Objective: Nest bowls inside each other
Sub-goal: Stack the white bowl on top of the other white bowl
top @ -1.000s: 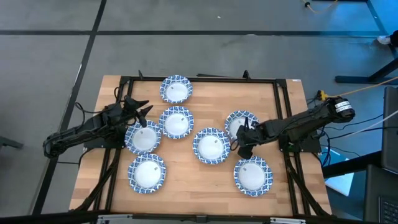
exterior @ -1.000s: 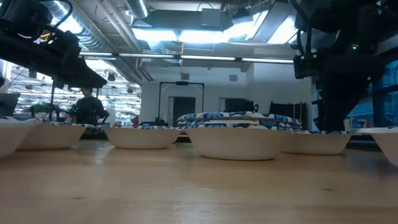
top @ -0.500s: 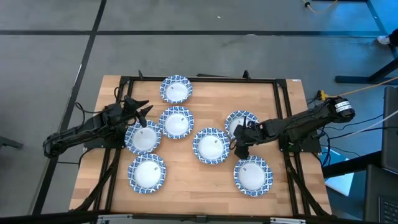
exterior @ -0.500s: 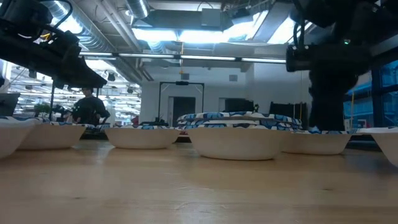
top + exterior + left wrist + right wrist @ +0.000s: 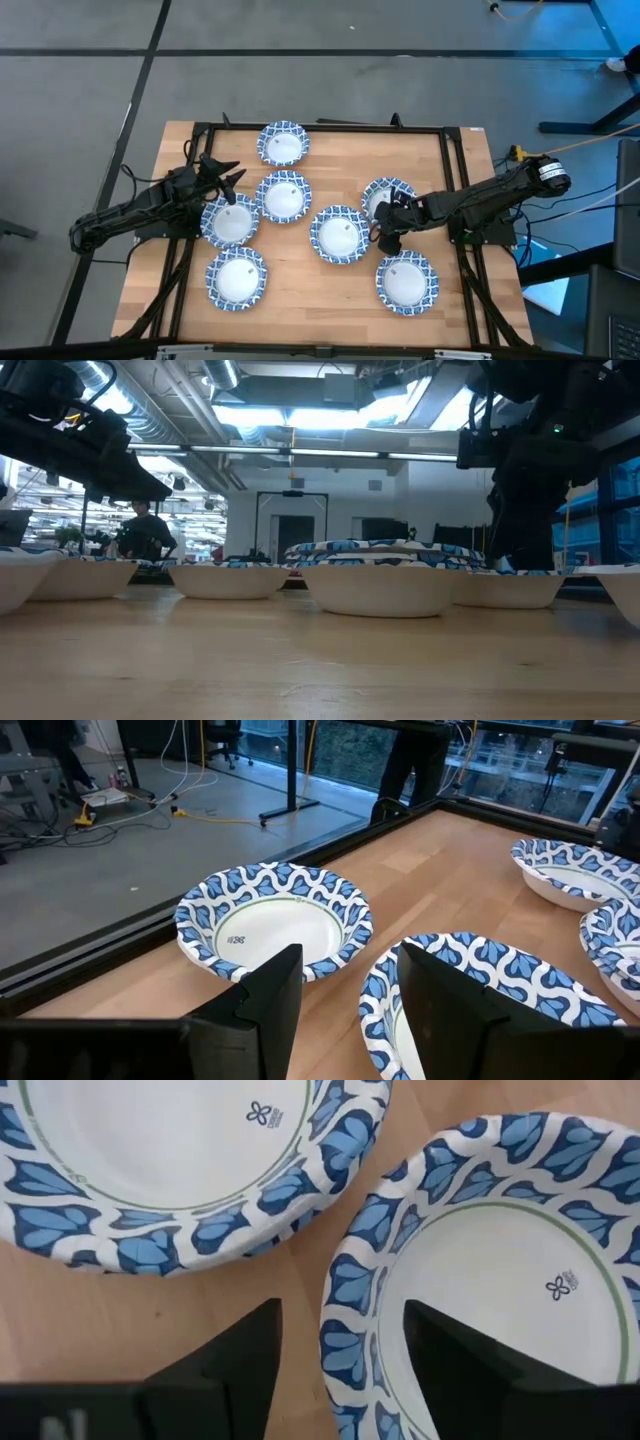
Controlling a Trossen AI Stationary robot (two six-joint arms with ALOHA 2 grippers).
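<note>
Several blue-and-white patterned bowls stand apart on the wooden table (image 5: 300, 305). My right gripper (image 5: 384, 232) (image 5: 340, 1310) is open and slants down over the near left rim (image 5: 345, 1342) of the right-hand bowl (image 5: 390, 197). One finger stands over that bowl's inside and the other outside it; I see no touch. The middle bowl (image 5: 339, 234) (image 5: 160, 1170) lies just beyond. My left gripper (image 5: 232, 178) (image 5: 348, 970) waits open above the far rim of a left-hand bowl (image 5: 231, 222).
Other bowls stand at the far middle (image 5: 283, 143), the middle left (image 5: 283, 196), the near left (image 5: 237, 277) and the near right (image 5: 407, 282). A black frame (image 5: 320, 127) runs round the table's edges. Bare wood lies at the near middle.
My right gripper has stayed over the same bowl rim, while its wrist has tipped and rolled a little. The bowls have not moved.
</note>
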